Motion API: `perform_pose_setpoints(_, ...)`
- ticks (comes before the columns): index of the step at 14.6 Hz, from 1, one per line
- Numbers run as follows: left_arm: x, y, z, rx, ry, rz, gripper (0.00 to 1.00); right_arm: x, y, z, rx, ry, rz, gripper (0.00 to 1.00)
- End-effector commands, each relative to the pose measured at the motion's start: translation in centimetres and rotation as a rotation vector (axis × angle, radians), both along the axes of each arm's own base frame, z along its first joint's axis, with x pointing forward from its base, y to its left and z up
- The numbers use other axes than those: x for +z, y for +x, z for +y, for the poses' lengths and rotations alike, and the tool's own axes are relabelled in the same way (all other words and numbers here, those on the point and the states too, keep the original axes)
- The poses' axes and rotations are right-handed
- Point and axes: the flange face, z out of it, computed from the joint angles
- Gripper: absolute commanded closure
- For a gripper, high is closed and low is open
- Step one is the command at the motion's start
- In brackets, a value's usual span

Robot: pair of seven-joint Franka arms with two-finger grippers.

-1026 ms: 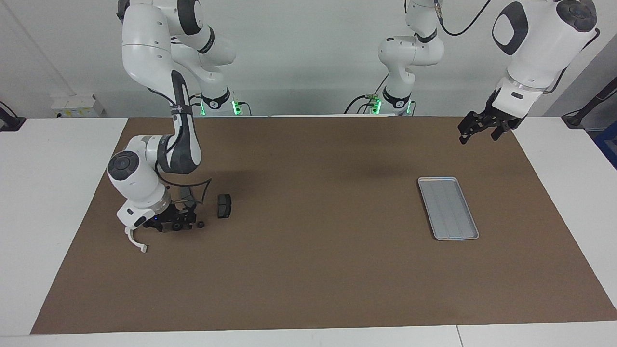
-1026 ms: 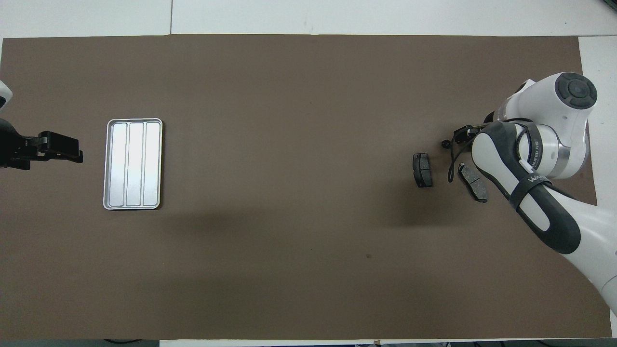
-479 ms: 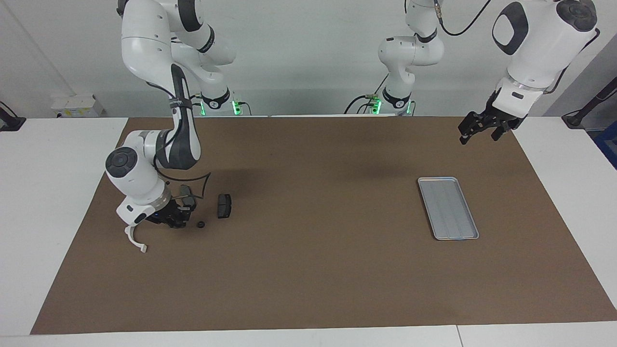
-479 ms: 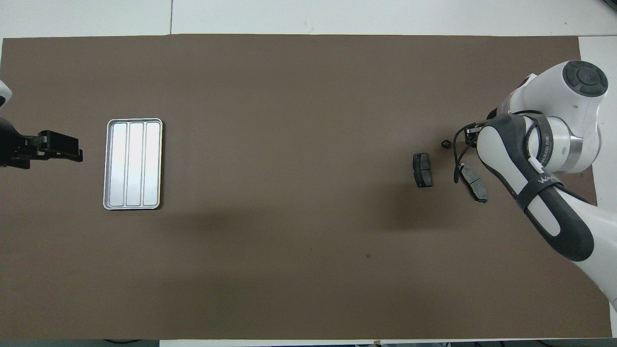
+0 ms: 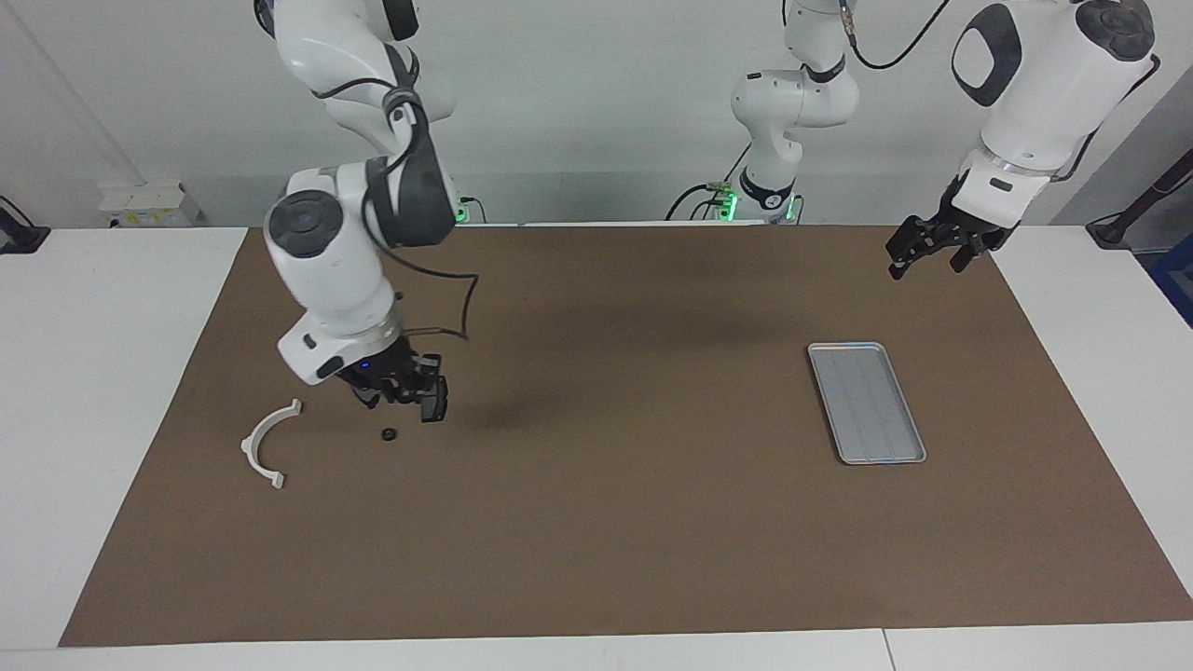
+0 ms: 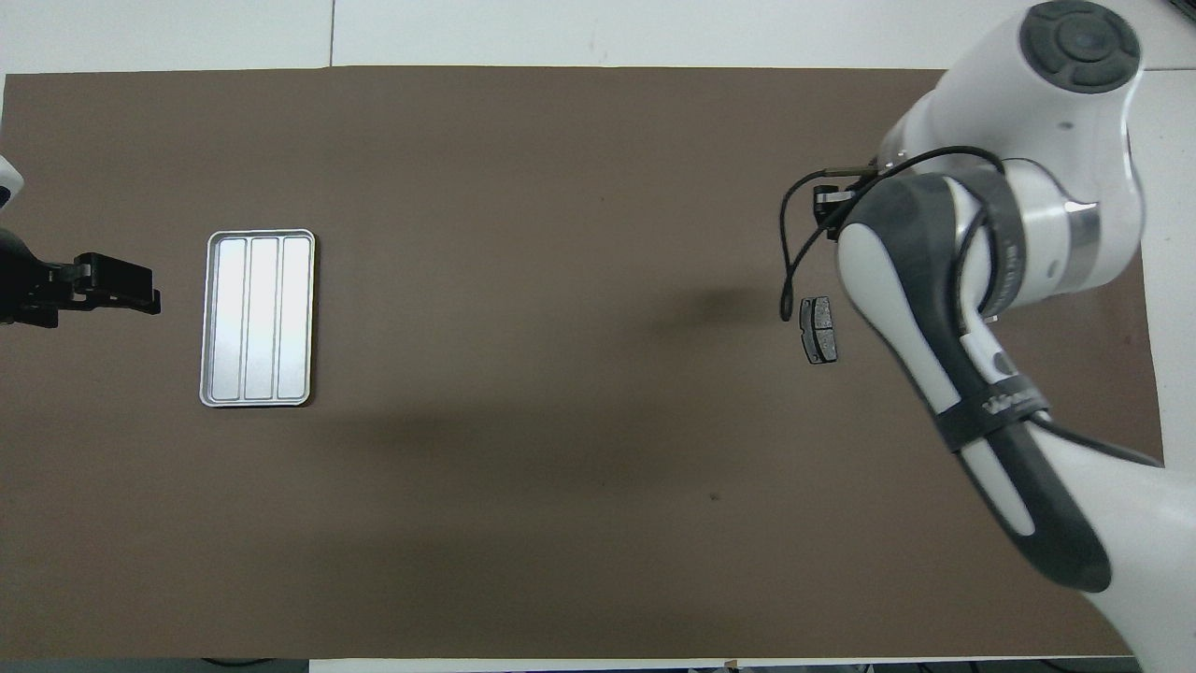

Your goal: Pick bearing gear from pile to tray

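The pile lies on the brown mat toward the right arm's end: a white curved arc (image 5: 265, 445), a tiny black round bearing gear (image 5: 386, 434) and a dark grey brake pad (image 5: 434, 401) (image 6: 819, 329). My right gripper (image 5: 399, 391) hangs in the air over the pile and in the facing view partly covers the brake pad. It most likely holds something, but what I cannot tell. In the overhead view the right arm's wrist hides it. The silver tray (image 5: 865, 401) (image 6: 257, 318) lies bare toward the left arm's end. My left gripper (image 5: 927, 266) (image 6: 149, 292) waits open, raised beside the tray.
The brown mat (image 5: 615, 522) covers most of the white table. A loose black cable (image 5: 457, 317) (image 6: 790, 271) loops from the right wrist. The right arm's shadow falls on the mat between pile and tray.
My right arm has risen from the mat and swung toward the table's middle, uncovering the rest of the white arc in the facing view. The round piece, the brake pad and the left arm have stayed put.
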Motion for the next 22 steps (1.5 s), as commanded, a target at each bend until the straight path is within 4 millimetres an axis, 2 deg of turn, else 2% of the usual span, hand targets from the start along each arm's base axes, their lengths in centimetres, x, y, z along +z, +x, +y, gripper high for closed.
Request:
perform_pose_setpoints(1, 0.2, -0.2, 0.1, 0.005, -0.009, -0.012, 0.0, 0.0, -3.2, 12.0, -0.064, -0.03, -0.042, 1.0)
perform_pose_setpoints(3, 0.1, -0.3, 0.1, 0.005, -0.009, -0.009, 0.0, -0.8, -5.4, 17.8, -0.128, -0.005, -0.073, 1.0)
perform_pose_setpoints(4, 0.1, -0.3, 0.1, 0.005, -0.009, -0.009, 0.0, -2.0, -6.0, 20.1, -0.147, 0.011, -0.085, 1.0)
perform_pose_setpoints(5, 0.1, -0.3, 0.1, 0.005, -0.009, -0.008, 0.0, -3.2, -6.3, 21.5, -0.159, 0.017, -0.094, 1.0)
perform_pose_setpoints(7, 0.1, -0.3, 0.1, 0.003, -0.009, -0.008, 0.0, -6.8, -7.8, 25.3, -0.153, 0.01, -0.089, 1.0)
perform_pose_setpoints(8, 0.1, -0.3, 0.1, 0.003, -0.009, -0.008, 0.0, -7.9, -8.0, 26.3, -0.144, 0.022, -0.093, 1.0)
perform_pose_setpoints(10, 0.1, -0.3, 0.1, 0.002, -0.009, -0.009, 0.0, -9.6, -7.7, 26.7, -0.145, 0.035, -0.101, 1.0)
perform_pose_setpoints(13, 0.1, -0.4, 0.0, -0.011, -0.009, -0.008, 0.0, -11.1, -7.6, 26.9, -0.141, 0.045, -0.108, 1.0)
perform_pose_setpoints(16, -0.1, -0.4, -0.2, -0.015, -0.009, -0.003, 0.0, -13.3, -7.6, 26.4, -0.151, 0.06, -0.105, 1.0)
perform_pose_setpoints(22, -0.2, -0.6, -0.1, -0.014, -0.01, -0.002, 0.0, -16.2, -8.1, 25.7, -0.144, 0.059, -0.101, 1.0)
